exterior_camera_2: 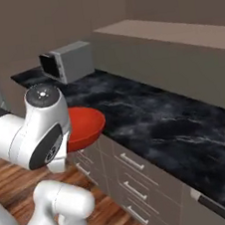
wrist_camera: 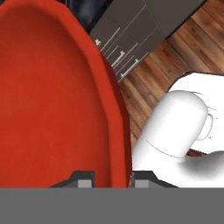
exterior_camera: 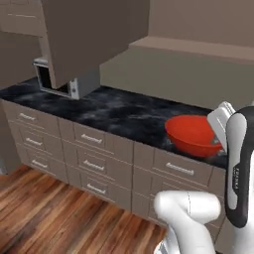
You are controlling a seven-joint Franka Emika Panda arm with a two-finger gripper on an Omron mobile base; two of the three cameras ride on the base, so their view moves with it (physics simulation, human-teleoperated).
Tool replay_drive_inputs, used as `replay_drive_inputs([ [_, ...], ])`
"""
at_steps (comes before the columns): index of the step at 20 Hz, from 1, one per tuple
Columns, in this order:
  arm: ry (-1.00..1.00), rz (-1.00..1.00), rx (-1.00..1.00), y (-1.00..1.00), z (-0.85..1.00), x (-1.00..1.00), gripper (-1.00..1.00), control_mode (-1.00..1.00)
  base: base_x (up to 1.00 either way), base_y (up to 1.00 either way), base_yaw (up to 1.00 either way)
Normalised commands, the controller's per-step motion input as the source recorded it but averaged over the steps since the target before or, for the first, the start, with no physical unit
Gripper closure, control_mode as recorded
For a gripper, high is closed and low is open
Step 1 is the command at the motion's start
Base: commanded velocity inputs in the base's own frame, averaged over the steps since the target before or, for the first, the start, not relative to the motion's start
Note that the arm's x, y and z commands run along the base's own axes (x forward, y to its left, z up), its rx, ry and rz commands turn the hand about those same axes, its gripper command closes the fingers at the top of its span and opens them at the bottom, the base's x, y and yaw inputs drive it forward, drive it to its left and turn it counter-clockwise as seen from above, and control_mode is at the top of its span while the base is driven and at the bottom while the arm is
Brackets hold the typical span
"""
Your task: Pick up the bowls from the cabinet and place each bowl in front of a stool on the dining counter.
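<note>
The jaws are standing nearly closed, one finger tip on each side of the rim of the red bowl (wrist_camera: 57, 96), so the gripper (wrist_camera: 109, 178) is pinching the bowl by a thin edge of its wall. The bowl is hanging at the front edge of the black marbled worktop (exterior_camera: 114, 111), partly over the drawer units (exterior_camera: 94, 166) and the wooden floor (wrist_camera: 192, 35); whether its base is touching the worktop cannot be told. Risks, as judged here: a rim pinch is giving little hold, so the glossy bowl may be pivoting or slipping between the finger tips during a swing, then falling to the floor. The white arm (exterior_camera_2: 41, 131) is crowding close to the bowl, so a wide turn may be knocking it. The grey microwave (exterior_camera_2: 67, 61) is sitting well apart.
</note>
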Motion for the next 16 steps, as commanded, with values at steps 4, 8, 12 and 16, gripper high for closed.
replay_drive_inputs([
  [4, 0.0, 0.0, 0.0, 0.0, 0.0, 0.0, 1.0, 1.0, -0.14, 0.0, 1.0],
  [8, 0.0, 0.0, 0.0, 0.0, 0.0, 0.0, 1.0, 1.0, -0.13, 0.0, 1.0],
  [12, 0.0, 0.0, 0.0, 0.0, 0.0, 0.0, 1.0, 1.0, -0.22, 0.16, 1.0],
  [16, 0.0, 0.0, 0.0, 0.0, 0.0, 0.0, 1.0, 1.0, -0.21, 0.08, 1.0],
])
